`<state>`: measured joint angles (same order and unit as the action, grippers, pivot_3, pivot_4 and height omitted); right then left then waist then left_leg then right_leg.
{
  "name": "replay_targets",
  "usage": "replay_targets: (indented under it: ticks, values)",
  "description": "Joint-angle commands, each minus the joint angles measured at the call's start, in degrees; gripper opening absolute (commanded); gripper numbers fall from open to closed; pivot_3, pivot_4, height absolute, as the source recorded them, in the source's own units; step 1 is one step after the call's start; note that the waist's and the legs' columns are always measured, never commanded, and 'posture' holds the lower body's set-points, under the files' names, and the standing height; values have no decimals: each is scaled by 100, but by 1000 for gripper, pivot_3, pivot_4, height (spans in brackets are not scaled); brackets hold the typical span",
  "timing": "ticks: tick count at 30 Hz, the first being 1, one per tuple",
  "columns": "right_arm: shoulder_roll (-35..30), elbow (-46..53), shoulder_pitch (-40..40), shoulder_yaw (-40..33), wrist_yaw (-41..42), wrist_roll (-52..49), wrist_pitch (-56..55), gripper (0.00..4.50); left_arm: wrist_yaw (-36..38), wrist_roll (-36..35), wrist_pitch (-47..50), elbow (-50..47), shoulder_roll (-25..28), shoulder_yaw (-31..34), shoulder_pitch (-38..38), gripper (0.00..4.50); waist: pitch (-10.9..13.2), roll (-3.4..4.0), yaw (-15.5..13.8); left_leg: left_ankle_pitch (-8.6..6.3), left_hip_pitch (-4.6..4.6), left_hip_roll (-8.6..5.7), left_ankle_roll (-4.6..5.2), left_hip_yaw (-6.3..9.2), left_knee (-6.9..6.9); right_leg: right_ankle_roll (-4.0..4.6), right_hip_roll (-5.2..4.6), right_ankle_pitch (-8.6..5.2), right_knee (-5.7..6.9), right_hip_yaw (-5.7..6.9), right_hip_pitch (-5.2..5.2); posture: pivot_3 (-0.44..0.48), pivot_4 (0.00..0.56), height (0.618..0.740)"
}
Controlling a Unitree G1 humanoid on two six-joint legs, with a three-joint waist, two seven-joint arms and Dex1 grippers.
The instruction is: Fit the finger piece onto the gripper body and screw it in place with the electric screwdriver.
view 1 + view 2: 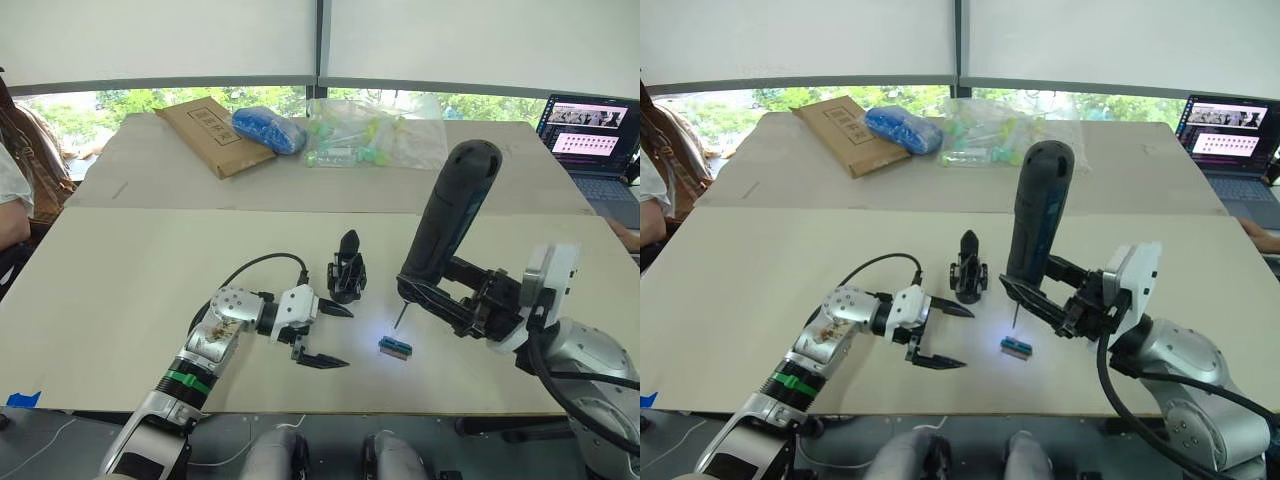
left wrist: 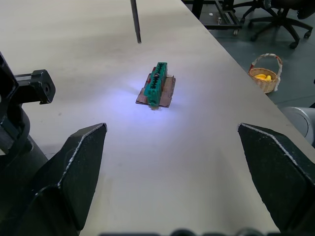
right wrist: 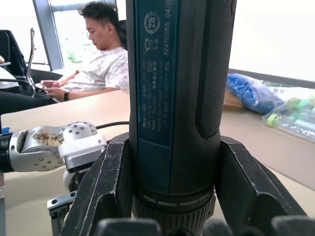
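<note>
R hand (image 1: 1040, 290) grips electric screwdriver (image 1: 1038, 210) (upright) — L hand (image 1: 940, 335) wide open, empty.

The right gripper (image 1: 1040, 290) clamps the electric screwdriver (image 1: 1037, 212) upright, bit above the green block (image 1: 1015, 347). The gripper body (image 1: 967, 268) stands nearby.

Matt, textured dark plastic electric screwdriver (image 3: 177, 98); smooth matt beige table (image 1: 150, 300); cardboard box (image 1: 213, 135).

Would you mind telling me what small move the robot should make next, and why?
Probably lower the right gripper so the screwdriver's bit meets the small block below it, to pick up a screw. The right gripper already holds the long dark electric screwdriver upright, its lit bit hovering over the green-and-brown block.
</note>
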<state>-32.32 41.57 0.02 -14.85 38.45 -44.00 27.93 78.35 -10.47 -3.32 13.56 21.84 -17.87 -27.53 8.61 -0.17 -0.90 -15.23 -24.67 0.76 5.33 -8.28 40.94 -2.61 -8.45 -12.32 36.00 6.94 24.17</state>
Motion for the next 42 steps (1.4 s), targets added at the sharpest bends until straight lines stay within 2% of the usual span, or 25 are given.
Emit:
replay_targets:
  ticks: [1, 7, 21, 42]
  values:
    - [-59, 124, -85, -100, -81, -108, -111, 1913, 15, -56, -110, -8, -46, -18, -106, 4500, 0, 0, -2, 0, 0, 0, 0, 0, 0, 0, 0, 0, 0, 0, 0, 0, 150, 732]
    - [-75, 495, 302, -74, -195, -138, -153, 1913, 7, -39, -167, 57, -58, -27, -167, 4500, 0, 0, -2, 0, -1, 0, 0, 1, 0, 0, 0, 0, 0, 1, -1, 0, 150, 732]
    - [-26, 289, 657, -97, 53, 150, -566, 1913, -19, -9, -188, 86, -102, -49, -232, 4500, 0, 0, -5, -1, 0, -1, 2, 1, 1, 0, 0, 0, 0, 0, -2, 0, 150, 732]
    - [37, 243, 565, 110, 20, 249, -744, 1913, 8, -29, -69, 13, -100, -48, -218, 4500, 0, 0, 2, 0, 0, 0, 1, 2, 2, 0, 0, 0, 1, 0, -1, 0, 150, 732]
